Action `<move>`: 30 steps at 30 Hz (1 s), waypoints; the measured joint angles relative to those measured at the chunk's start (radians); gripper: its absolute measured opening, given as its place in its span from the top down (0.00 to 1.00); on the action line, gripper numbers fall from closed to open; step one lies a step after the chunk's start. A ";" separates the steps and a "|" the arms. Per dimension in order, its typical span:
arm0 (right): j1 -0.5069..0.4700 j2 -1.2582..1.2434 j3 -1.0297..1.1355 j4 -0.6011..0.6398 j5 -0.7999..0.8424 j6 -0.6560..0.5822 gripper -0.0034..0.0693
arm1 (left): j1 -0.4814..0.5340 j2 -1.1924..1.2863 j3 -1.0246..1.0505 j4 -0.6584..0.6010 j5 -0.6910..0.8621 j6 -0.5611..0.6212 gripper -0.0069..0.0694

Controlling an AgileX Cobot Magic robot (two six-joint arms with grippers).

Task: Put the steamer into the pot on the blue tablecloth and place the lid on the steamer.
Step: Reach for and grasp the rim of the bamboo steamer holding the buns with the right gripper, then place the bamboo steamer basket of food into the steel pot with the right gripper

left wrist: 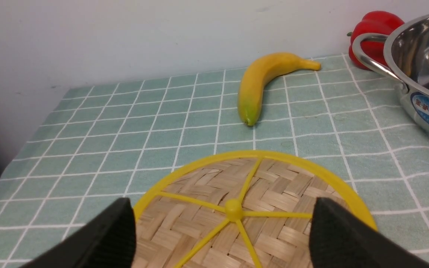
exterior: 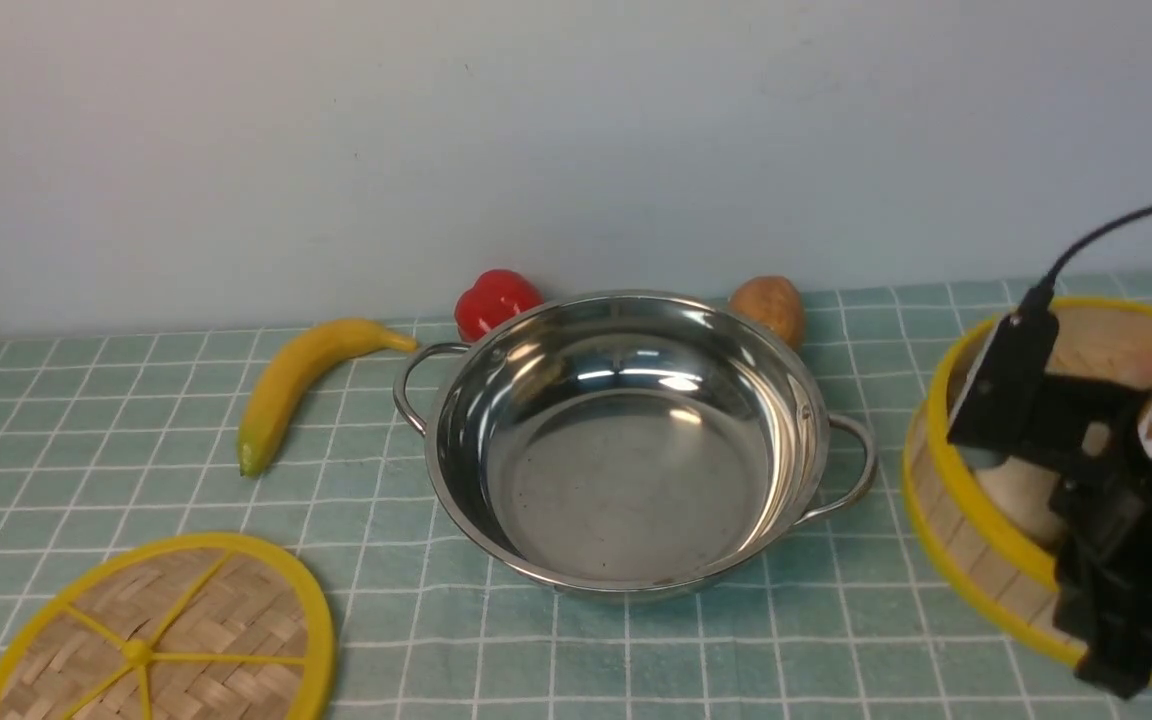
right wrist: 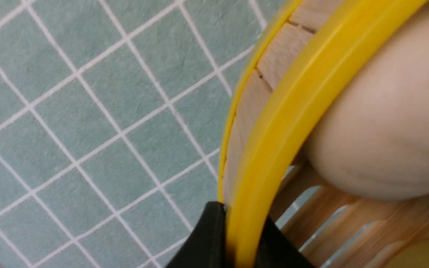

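R claw clenched on steamer rim: yellow band, bamboo-strip wall, slatted base. Steamer sits right of pot, apart. Smooth pale lump inside. Pot shiny steel, round. L claw spread wide over lid: woven disc on checked cloth.

Steel pot centres the blue tablecloth: banana at ten o'clock, woven lid at eight, steamer at four beneath the right arm.

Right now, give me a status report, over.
Right gripper shut on steamer rim, bun inside. Left gripper open over lid. Pot empty, nothing between it and steamer.
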 joint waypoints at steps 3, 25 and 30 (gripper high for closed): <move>0.000 0.002 -0.070 0.003 0.006 -0.028 0.87 | 0.000 0.000 0.000 0.000 0.000 0.000 0.15; 0.154 0.411 -0.573 0.039 0.017 -0.178 0.87 | 0.000 0.000 0.000 0.000 0.000 0.003 0.15; 0.225 0.498 -0.614 -0.010 0.017 -0.182 0.87 | 0.000 0.000 0.000 0.000 0.000 0.003 0.15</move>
